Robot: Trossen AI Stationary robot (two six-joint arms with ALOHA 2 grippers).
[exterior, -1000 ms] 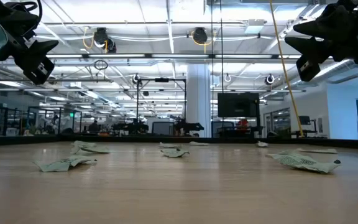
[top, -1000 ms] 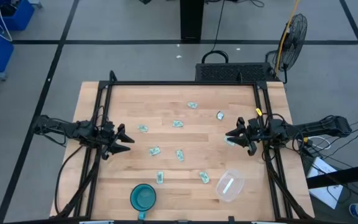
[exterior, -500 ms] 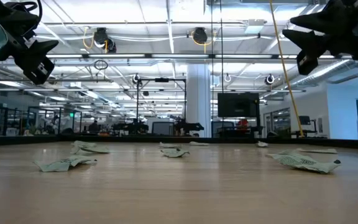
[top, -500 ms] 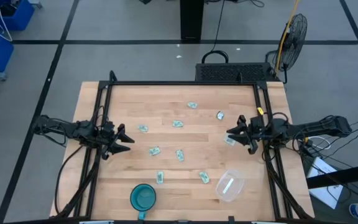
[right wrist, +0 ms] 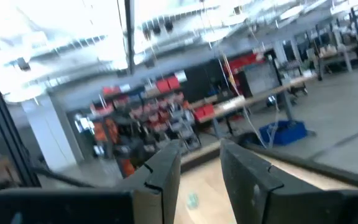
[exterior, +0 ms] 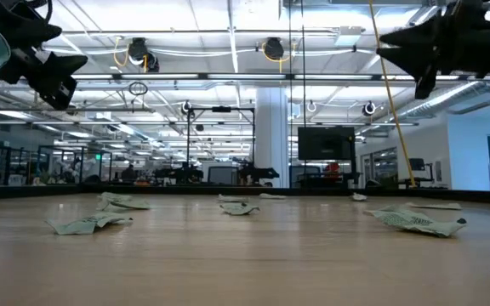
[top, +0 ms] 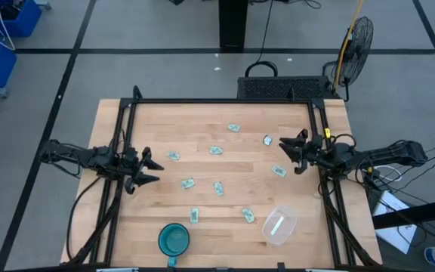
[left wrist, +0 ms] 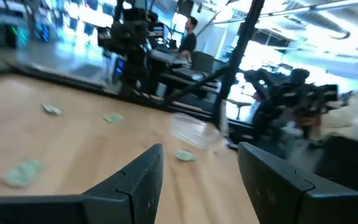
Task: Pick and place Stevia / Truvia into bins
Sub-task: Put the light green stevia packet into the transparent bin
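Several pale green and white sachets [top: 216, 150] lie flat and scattered over the wooden table; the low view shows some crumpled [exterior: 415, 221]. The clear tub [top: 280, 225] stands near the near right corner with no sachet inside, and shows in the left wrist view [left wrist: 191, 130]. My left gripper [top: 148, 168] hovers open by the left edge, clear of the nearest sachet [top: 174, 156]. My right gripper [top: 288, 155] hovers open near the right edge, high above the table [exterior: 411, 59], with a sachet [top: 279, 171] just near of it.
A teal round bowl [top: 174, 240] sits at the near edge, left of the tub. Black frame rails [top: 123, 136] run along the left, right and far sides of the table. Bare wood lies between the sachets in the middle.
My right gripper has moved up and toward the far edge, tipping its fingers upward; the sachet it hovered over now shows uncovered on the table. My left gripper has turned slightly. The sachets, tub and bowl have stayed put.
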